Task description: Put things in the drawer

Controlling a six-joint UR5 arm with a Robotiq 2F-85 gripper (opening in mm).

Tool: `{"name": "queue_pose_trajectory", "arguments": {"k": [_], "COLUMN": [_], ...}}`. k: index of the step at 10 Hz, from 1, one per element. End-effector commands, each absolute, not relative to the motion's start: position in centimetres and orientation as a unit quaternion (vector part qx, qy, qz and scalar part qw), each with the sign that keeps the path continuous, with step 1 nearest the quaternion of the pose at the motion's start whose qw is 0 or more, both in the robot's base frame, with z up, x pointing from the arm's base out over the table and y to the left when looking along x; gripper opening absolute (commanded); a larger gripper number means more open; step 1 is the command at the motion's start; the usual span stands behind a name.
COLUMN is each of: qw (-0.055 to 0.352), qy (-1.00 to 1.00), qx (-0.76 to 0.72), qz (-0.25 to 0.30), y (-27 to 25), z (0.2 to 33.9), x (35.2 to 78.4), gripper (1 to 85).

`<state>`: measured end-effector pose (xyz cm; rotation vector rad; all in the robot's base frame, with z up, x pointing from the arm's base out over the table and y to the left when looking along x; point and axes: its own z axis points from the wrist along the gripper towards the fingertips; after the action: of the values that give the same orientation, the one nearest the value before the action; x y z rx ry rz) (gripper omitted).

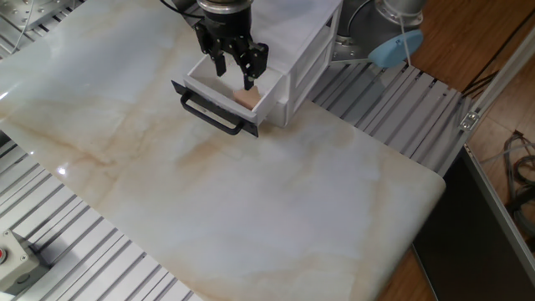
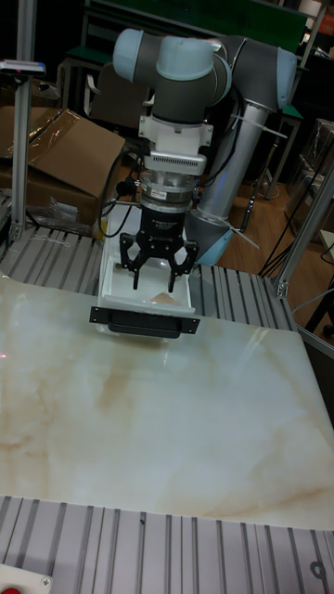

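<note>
Wooden cube (image 1: 247, 98) lying inside the pulled-out drawer (image 1: 219, 106), at its right side behind the black bar handle (image 1: 212, 115). Gripper (image 1: 236, 73) hanging just above the drawer, fingers spread and released, nothing held, cube below the right fingertip (image 2: 189, 268).

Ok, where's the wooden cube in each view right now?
Fixed view: the wooden cube lies in the open drawer, at its front right corner, below the open gripper.
Tall fixed view: it lies on the drawer floor, right of centre, under the gripper.
Shared landmark: the drawer's black bar handle, just in front of the cube in both.
</note>
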<state>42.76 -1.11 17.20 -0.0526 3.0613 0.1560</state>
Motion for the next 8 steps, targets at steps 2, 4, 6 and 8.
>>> {"name": "queue_pose_trajectory", "arguments": {"k": [2,4,6,8], "qw": [0.054,0.056,0.059,0.073], "qy": [0.998,0.998,0.997,0.996], "qx": [-0.002,0.006,0.022,0.047], "qz": [0.042,0.036,0.035,0.037], "y": [-1.7,-2.0,-2.1,-1.9], "z": [17.9,19.0,20.6,21.9], "x": [43.5,43.9,44.6,45.9], "gripper": [49.3,43.7,31.7,8.7]}}
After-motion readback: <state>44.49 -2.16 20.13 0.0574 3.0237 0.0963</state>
